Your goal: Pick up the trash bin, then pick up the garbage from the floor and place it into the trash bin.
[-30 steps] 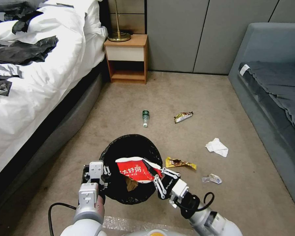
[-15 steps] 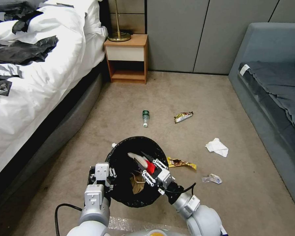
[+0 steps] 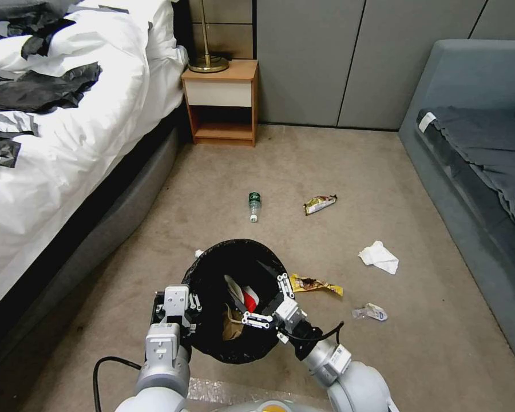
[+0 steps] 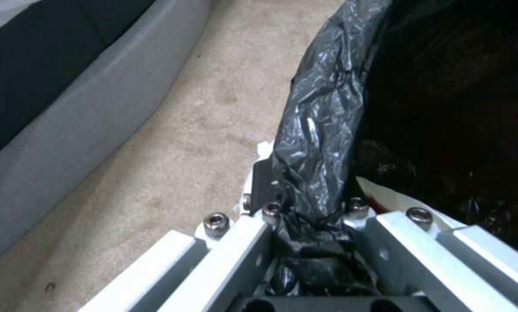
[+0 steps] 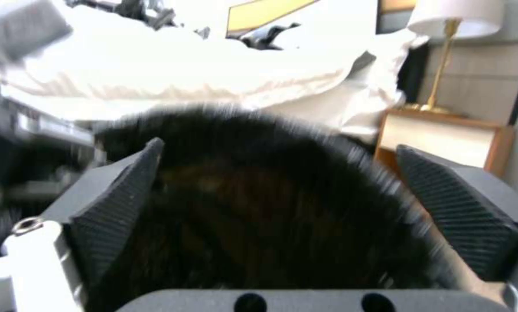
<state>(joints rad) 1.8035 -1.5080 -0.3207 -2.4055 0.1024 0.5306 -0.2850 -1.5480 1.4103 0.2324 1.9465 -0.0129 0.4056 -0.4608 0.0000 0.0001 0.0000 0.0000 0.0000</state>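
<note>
I see the trash bin, lined with a black bag, low in front of me on the floor, between my two arms. Inside it lie a red-and-white snack wrapper and a crumpled brown paper bag. My left gripper is clamped on the bin's near-left rim; in the left wrist view the black liner is bunched between its jaws. My right gripper sits over the bin's mouth at its right side, jaws spread wide and holding nothing; the right wrist view shows the two ribbed pads far apart over the dark inside of the bin.

More garbage lies on the carpet beyond. A yellow wrapper rests just beside the bin's right rim. A clear plastic piece lies farther right, and a white tissue beyond that. A small green-labelled bottle and a gold foil wrapper lie well apart from the bin, toward the nightstand. The bed with black plastic on it runs along my left, and a grey sofa along my right.
</note>
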